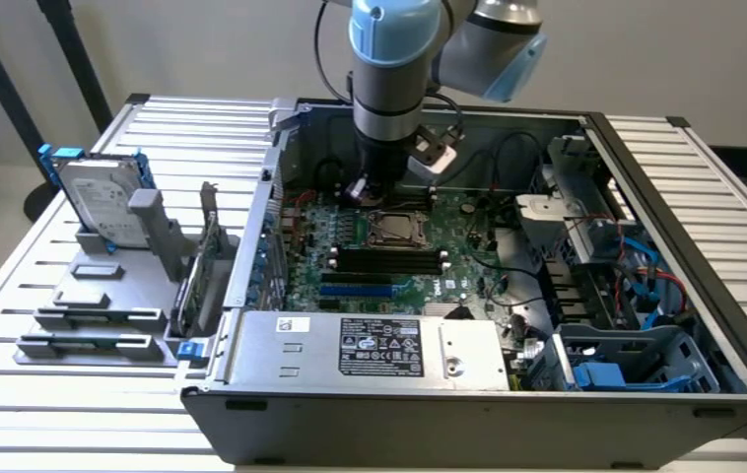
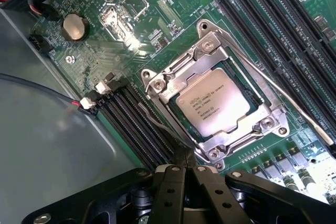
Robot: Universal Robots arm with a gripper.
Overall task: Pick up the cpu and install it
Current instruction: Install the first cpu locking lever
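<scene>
The cpu (image 2: 212,107) is a small square chip with a shiny silver top. It lies flat inside the metal socket frame (image 2: 157,85) on the green motherboard (image 2: 126,51). In the exterior view the cpu (image 1: 393,229) sits mid-board inside the open computer case. My gripper (image 1: 363,192) hangs over the board just beside the socket, toward the exterior view's left. My gripper (image 2: 185,157) is shut with its black fingertips pressed together at the socket frame's edge, and nothing is held between them.
Black memory slots (image 2: 134,124) run beside the socket. A silver power supply (image 1: 361,345) fills the case's near side, and cables and a drive cage (image 1: 610,286) crowd the exterior view's right. Outside the case stand a blue-framed hard drive (image 1: 98,202) and grey holder blocks (image 1: 98,315).
</scene>
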